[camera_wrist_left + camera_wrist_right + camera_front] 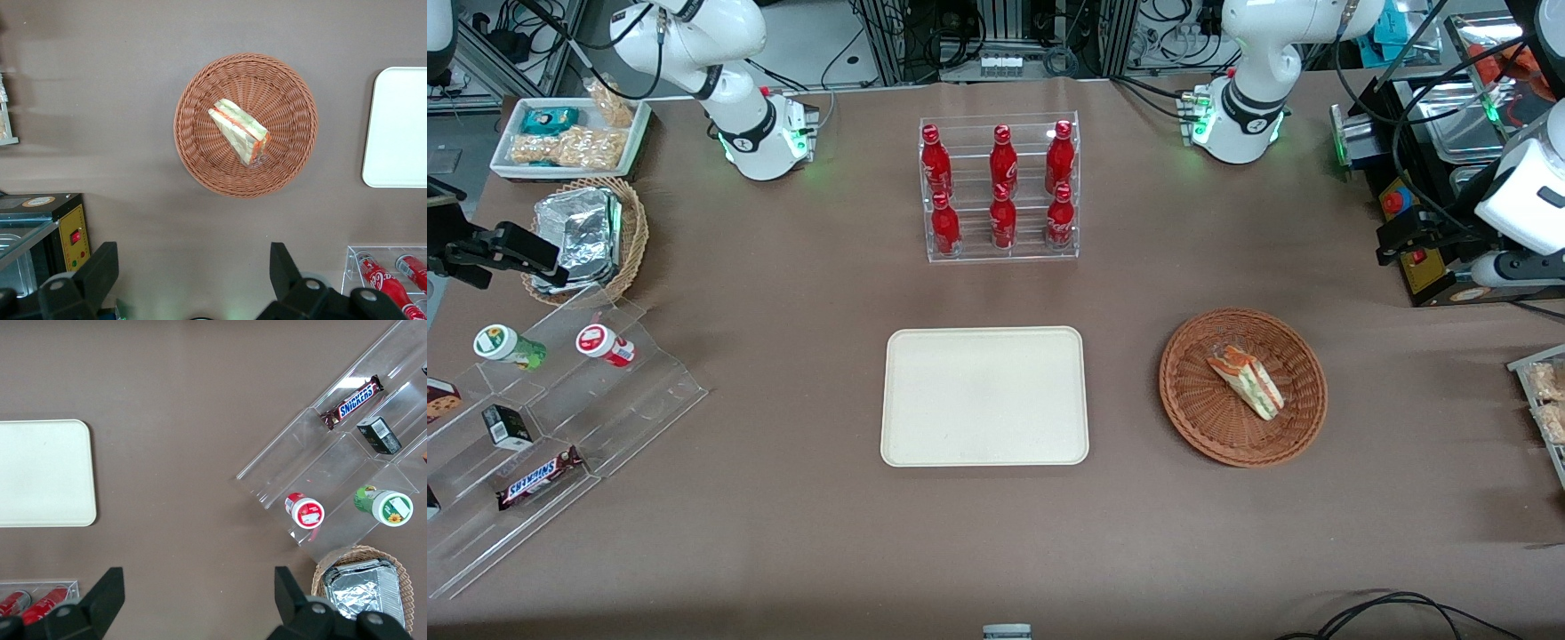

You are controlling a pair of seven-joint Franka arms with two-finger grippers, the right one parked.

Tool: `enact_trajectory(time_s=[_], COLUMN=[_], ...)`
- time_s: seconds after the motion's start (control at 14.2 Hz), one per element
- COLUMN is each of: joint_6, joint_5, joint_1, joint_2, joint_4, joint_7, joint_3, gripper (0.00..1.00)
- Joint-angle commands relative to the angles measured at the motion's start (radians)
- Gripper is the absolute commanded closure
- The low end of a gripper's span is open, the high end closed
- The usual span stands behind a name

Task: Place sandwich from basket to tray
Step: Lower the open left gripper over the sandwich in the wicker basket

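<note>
High above the wicker basket (245,125), my jaws (190,277) hang wide open and empty, the wrapped sandwich (239,131) lying inside it, the tray (399,127) beside it; descent comes next.

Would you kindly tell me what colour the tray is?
The tray is plain cream, clearest in the front view. The open pincer hovers above the table near the basket.

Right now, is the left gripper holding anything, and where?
Nothing. The gripper hangs open above the table, and the sandwich lies untouched in the basket.
</note>
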Motion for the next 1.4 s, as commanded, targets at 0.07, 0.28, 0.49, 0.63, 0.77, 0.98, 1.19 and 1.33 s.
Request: enact_trajectory(time_s=[0.07,0.28,0.49,0.63,0.77,0.98,1.19,1.33], joint_6=[-0.009,-0.01,-0.013,-0.02,-0.042,-0.036,0.13,0.349], joint_5=[-0.005,-0.007,-0.008,-0.008,-0.004,0.003,-0.007,0.007], joint_1=[-0.014,-0.014,-0.014,-0.014,-0.015,-0.034,-0.041,-0.072], joint_2=[0.015,0.013,0.013,0.012,0.01,0.045,0.084,0.09], joint_4=[0.028,0.025,0.024,0.021,0.009,-0.054,-0.209,-0.36], joint_7=[0.013,0.012,0.01,0.012,0.021,0.012,-0.031,-0.103], joint_3=[0.011,0.01,0.008,0.01,0.007,0.004,-0.003,-0.004], gripper=[0.0,0.0,0.0,0.0,0.0,0.0,0.0,0.0])
